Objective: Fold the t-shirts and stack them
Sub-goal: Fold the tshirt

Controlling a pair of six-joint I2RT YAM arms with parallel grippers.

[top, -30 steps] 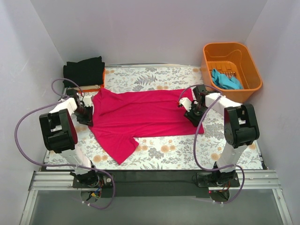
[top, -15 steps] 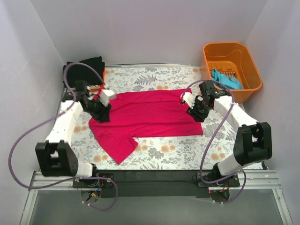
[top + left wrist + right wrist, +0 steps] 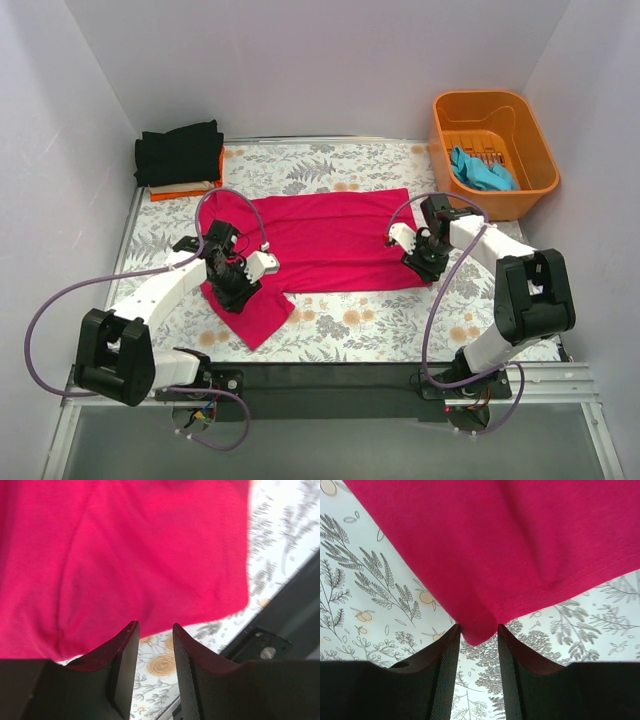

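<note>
No text, labels, brand marks or nos. legible in any view, top cam or either wrist cam.

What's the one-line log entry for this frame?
phase: folding magenta t-shirt | left gripper: closing on its edge | right gripper: closing on hem corner | teal t-shirt: in orange basket | black t-shirt: folded, far-left
</note>
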